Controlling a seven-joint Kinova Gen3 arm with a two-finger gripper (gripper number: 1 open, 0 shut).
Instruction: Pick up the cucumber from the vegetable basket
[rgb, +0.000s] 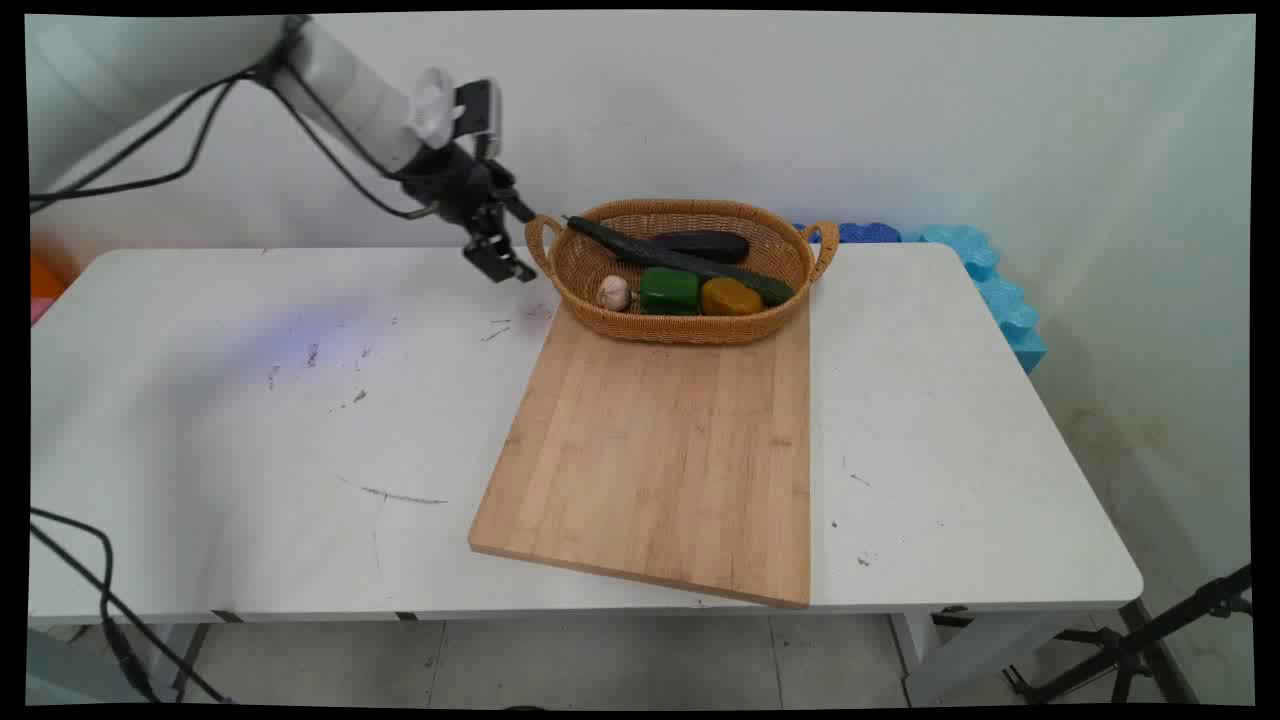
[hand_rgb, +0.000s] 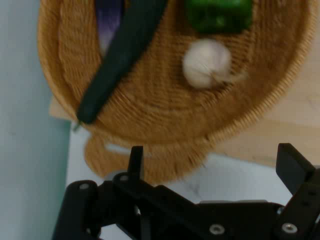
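Note:
My gripper (rgb: 503, 262) hangs open and empty just left of a woven basket (rgb: 770, 235), level with its left handle (rgb: 541, 243). In the hand view the gripper (hand_rgb: 212, 162) has its fingers wide apart over the table, below the basket's rim (hand_rgb: 150, 137) and handle (hand_rgb: 97, 157). Inside the basket lie a long dark cucumber (rgb: 680, 262), a purple eggplant (rgb: 705, 243), a garlic bulb (rgb: 615, 292), a green pepper (rgb: 669, 290) and an orange-yellow pepper (rgb: 731, 297). The hand view shows the cucumber (hand_rgb: 122, 55), garlic (hand_rgb: 206, 63), green pepper (hand_rgb: 218, 14) and eggplant (hand_rgb: 107, 20).
A wooden cutting board (rgb: 655, 455) lies on the white table (rgb: 250, 450), its far edge under the basket. Blue foam blocks (rgb: 990, 285) sit at the back right by the wall. Black cables (rgb: 110, 600) hang at the front left; a tripod (rgb: 1140, 650) stands lower right.

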